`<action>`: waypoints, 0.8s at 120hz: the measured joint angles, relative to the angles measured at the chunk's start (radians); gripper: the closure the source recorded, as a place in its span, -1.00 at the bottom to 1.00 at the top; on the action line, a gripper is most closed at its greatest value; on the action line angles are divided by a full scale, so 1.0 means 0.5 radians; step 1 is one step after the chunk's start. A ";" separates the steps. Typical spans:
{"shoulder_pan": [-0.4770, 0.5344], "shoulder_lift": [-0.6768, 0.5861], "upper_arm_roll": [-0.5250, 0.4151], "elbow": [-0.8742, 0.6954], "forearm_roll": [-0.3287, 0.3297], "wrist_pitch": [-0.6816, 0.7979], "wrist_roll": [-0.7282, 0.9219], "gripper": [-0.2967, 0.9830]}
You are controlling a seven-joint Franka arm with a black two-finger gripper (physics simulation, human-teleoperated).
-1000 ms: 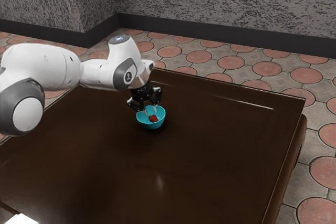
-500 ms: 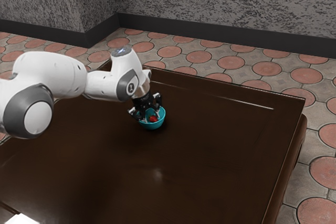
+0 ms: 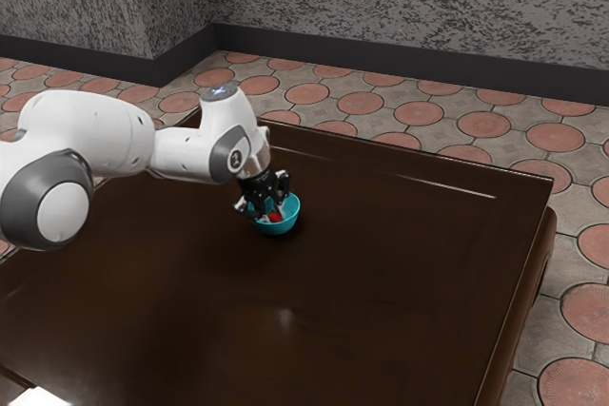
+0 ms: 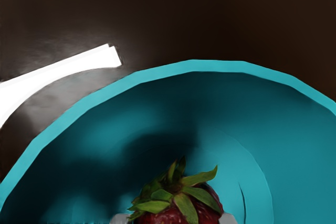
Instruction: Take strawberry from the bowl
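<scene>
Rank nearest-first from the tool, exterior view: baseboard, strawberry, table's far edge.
1. Strawberry: inside the teal bowl, right at the tool.
2. Table's far edge: behind the bowl.
3. Dark baseboard: beyond that edge, across the tiled floor.

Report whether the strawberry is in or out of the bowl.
In. Both views show the strawberry within the bowl, surrounded by its wall.

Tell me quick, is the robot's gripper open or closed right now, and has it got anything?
Gripper: closed on the strawberry, with its jaws against two sides of it, inside the blue bowl.
</scene>
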 joint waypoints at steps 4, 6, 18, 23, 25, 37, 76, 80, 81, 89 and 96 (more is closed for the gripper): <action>-0.002 -0.001 0.000 -0.001 0.002 -0.002 -0.014 0.37; -0.003 -0.002 0.000 -0.002 0.003 -0.003 -0.020 0.38; -0.012 -0.047 -0.001 -0.004 0.010 -0.017 -0.057 0.41; -0.023 -0.115 0.000 -0.021 0.013 -0.033 -0.071 0.42; -0.031 -0.148 0.001 -0.032 0.015 -0.041 -0.076 0.43; -0.287 -0.220 0.071 0.023 0.018 -0.105 -0.106 0.44; -0.491 0.090 0.123 0.349 -0.047 -0.331 -0.147 0.02; -0.501 -0.012 0.124 0.308 -0.046 -0.358 -0.149 -0.06; -0.506 -0.067 0.125 0.299 -0.041 -0.378 -0.149 -0.08; -0.606 -0.609 0.111 0.280 0.114 -0.675 -0.146 -0.20; -0.681 -0.965 0.052 0.297 0.316 -0.928 -0.077 -0.28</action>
